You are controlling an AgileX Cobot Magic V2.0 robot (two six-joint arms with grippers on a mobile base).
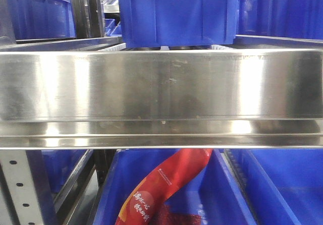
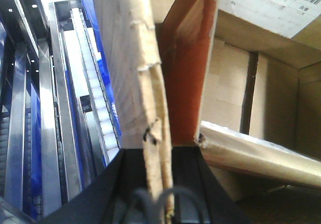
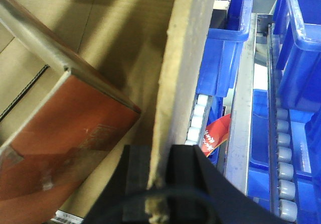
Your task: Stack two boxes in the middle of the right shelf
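Carry step: left hand and right hand each clamp a wall of the cardboard box beside the rack; next, lift over the shelf lip.

Black tools, thin looping black cables

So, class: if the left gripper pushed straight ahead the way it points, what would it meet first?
Nothing new: the left gripper already clamps the box wall, which runs straight ahead between its jaws. Depth beyond is unclear.
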